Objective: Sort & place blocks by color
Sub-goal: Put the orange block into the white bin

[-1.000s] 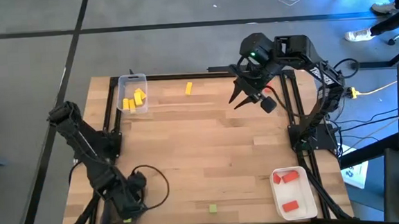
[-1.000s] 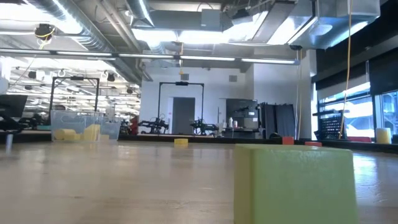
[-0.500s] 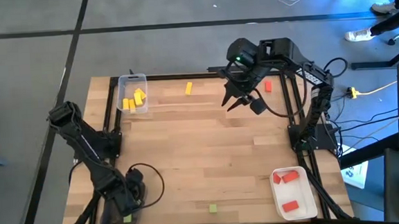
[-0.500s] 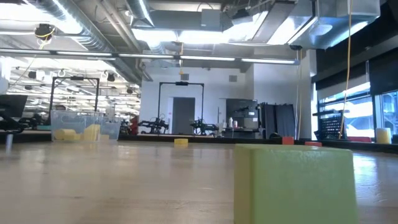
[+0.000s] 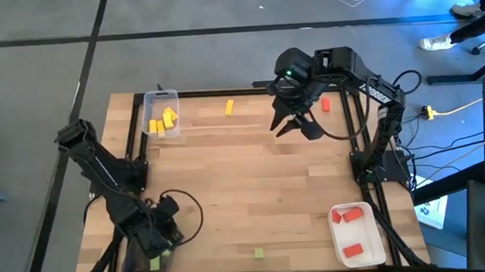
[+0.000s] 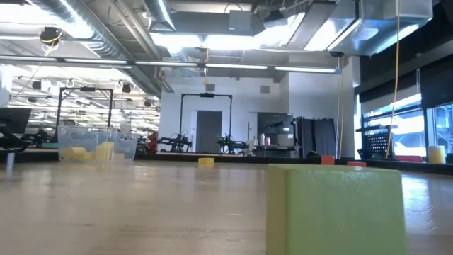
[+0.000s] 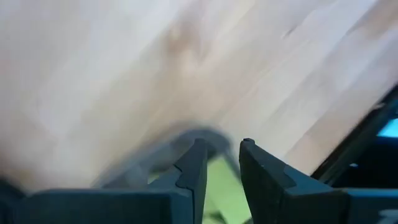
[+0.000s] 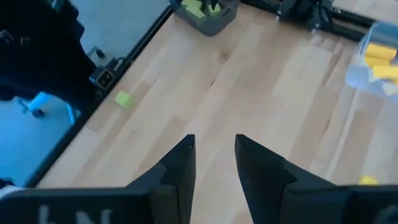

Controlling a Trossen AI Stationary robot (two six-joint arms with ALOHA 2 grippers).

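Tabletop: green block beyond open jaws

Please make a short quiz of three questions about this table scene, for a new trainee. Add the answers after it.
1. True or false: the clear tray holds yellow blocks.
2. Which colour are the blocks in the white tray? A) green B) red C) yellow
3. How many green blocks lie loose on the bare wood near the front edge in the high view?

Key:
1. True.
2. B, red blocks.
3. One, the green block.
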